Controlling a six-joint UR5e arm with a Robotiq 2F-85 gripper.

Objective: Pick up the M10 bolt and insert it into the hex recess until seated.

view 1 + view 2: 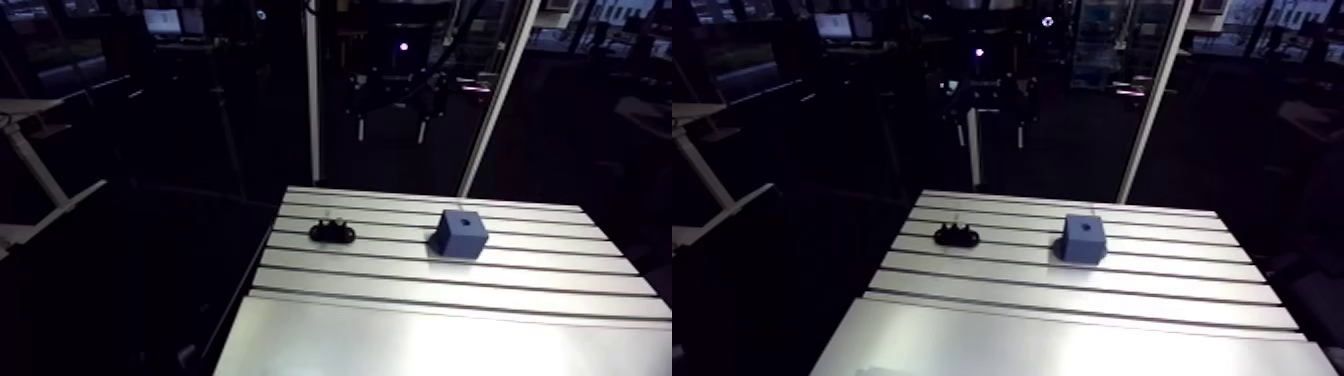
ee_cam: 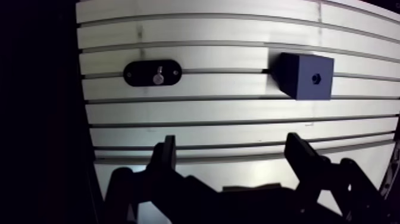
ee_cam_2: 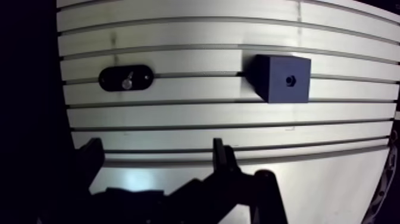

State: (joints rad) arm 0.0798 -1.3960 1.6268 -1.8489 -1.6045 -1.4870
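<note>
- The pincer was seen spread apart, with nothing held.
- The M10 bolt was seen standing in a black holder on the table, at the pincer's 11 o'clock.
- The blue block with its hex recess was seen at 1 o'clock.

Slotted table, dim room

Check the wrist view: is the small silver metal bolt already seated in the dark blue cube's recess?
No, the small silver metal bolt stands in the black oval holder, apart from the dark blue cube.
</note>
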